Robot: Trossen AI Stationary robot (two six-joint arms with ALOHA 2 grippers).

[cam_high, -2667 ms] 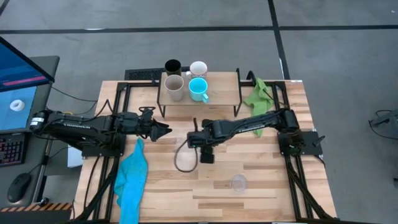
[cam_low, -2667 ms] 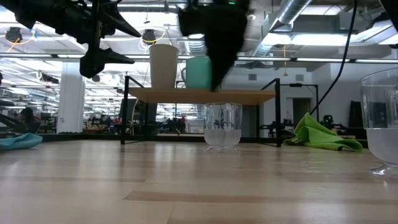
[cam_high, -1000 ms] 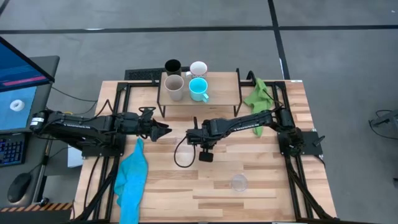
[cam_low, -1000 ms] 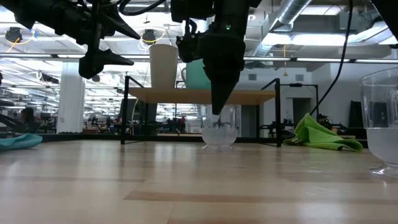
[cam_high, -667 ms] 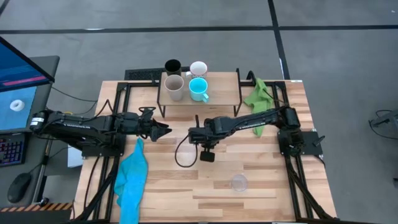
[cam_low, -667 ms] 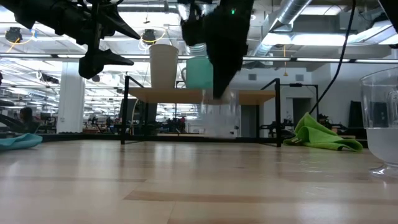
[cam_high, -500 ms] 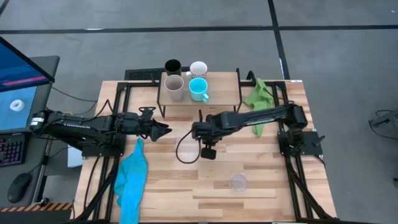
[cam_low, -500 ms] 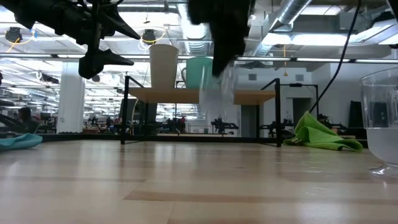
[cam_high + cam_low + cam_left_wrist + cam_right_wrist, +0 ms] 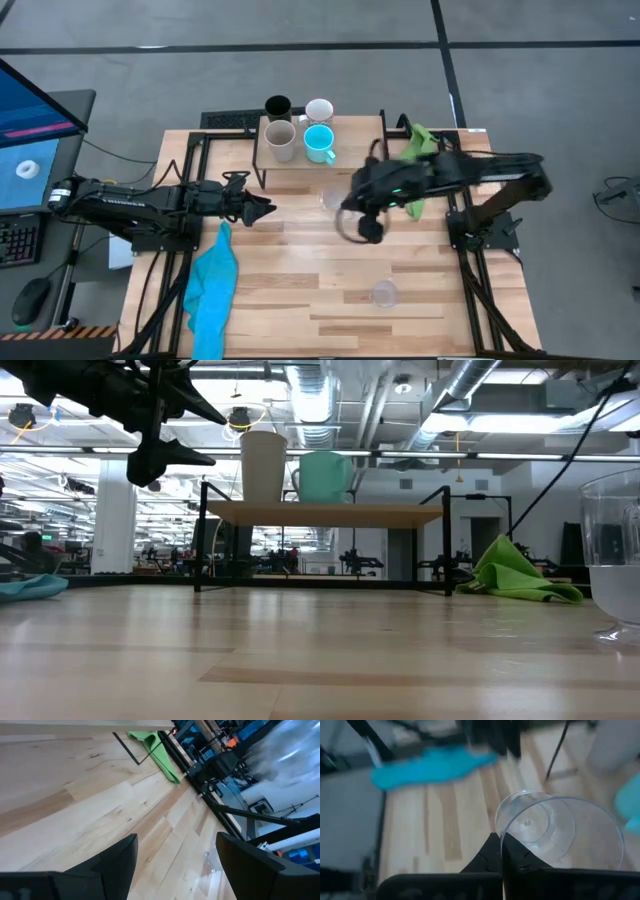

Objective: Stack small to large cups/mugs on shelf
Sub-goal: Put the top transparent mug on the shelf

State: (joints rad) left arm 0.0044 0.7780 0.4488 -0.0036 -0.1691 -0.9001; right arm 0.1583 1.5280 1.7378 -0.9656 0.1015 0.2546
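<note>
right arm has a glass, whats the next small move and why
Probably carry the glass on toward the shelf and stay high. The right tool holds it in the air just in front of the shelf, whose right half is bare beside the cyan mug. The left tool waits.

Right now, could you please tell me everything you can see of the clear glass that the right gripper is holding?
The clear glass is a see-through tumbler, plastic or glass by its look, with a round base and a wide rim, and appears empty. The right gripper is shut on its rim, one finger inside the wall and one outside. In the high view it shows only faintly, carried above the table just in front of the shelf, touching nothing but the gripper. The right wrist view sees straight into its mouth.
</note>
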